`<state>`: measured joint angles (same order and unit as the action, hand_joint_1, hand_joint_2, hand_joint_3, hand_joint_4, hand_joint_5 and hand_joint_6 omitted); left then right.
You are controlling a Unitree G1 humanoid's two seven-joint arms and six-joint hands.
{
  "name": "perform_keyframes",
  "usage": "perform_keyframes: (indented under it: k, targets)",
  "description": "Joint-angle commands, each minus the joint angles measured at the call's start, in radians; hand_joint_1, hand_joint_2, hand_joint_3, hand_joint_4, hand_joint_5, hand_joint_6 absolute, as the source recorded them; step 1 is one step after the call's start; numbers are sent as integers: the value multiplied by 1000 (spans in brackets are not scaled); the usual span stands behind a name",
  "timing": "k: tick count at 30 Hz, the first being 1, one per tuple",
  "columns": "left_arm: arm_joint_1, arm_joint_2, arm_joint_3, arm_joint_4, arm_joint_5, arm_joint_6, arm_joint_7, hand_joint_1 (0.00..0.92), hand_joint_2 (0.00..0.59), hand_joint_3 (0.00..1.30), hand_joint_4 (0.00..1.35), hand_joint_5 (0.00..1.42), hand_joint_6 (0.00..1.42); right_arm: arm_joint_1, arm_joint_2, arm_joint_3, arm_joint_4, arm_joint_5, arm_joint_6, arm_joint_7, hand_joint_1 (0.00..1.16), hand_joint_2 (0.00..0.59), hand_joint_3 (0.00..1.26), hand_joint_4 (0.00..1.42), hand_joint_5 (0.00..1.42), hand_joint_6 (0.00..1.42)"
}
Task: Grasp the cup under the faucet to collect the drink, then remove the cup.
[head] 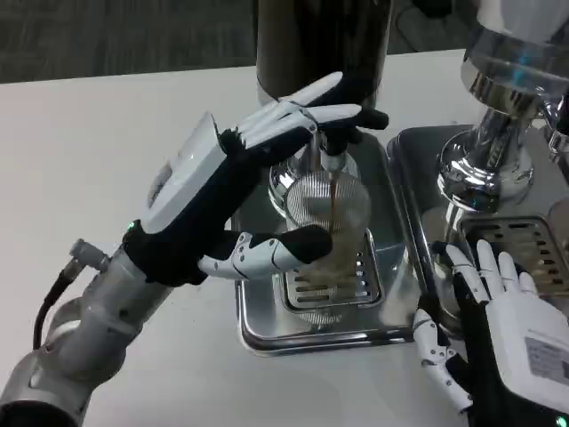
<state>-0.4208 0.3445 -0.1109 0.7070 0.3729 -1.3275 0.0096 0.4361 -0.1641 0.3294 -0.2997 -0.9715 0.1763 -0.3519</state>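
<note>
Nearest the camera, lower right: right hand [498,329], fingers apart and holding nothing, held above the table with fingertips [484,258] near the edge of the second drip tray [511,236]. Judged to be parked there as the idle hand, well apart from the pour so as not to crowd it.

Lower left to centre: left hand [258,169] at the end of the silver left forearm [80,320], reaching in from the left. Thumb [276,249] laid across the near face of the cup, upper fingers [311,111] extended flat above it at the faucet [333,147]. Whether those fingers press the faucet or only hover cannot be told; taken as a loose hold on the cup, thumb in contact, probably meant to steady the cup under the stream while leaving the mouth unobstructed.

Centre: clear ribbed cup [329,213], upright on the slotted grate [333,280] of the steel drip tray [302,334], directly beneath the faucet. Thin brown stream [332,191] falling into the open top; amber liquid gathered in the lower part, upper walls clear. Collection step judged under way, removal not yet begun.

Behind: dark cylindrical dispenser body [320,40], base just behind the cup. Far right: chrome pedestal [498,151] of a second dispenser above its own tray.
</note>
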Motion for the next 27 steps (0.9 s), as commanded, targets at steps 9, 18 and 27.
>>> perform_keyframes:
  k: [9,18,27]
  targets:
    - [57,20,-27,-47,43,-21,-21,0,172,343,137,408,326,1,24,-42,0,157,-54,-3,63,485,124,0,0,17]
    - [54,20,-27,-43,46,-18,-18,0,175,346,137,409,328,-103,41,-80,67,315,-74,75,188,385,41,0,0,61]
    - [58,17,-29,-50,46,-13,-14,0,177,350,137,409,331,-234,49,-104,105,375,-30,164,299,319,0,0,0,68]
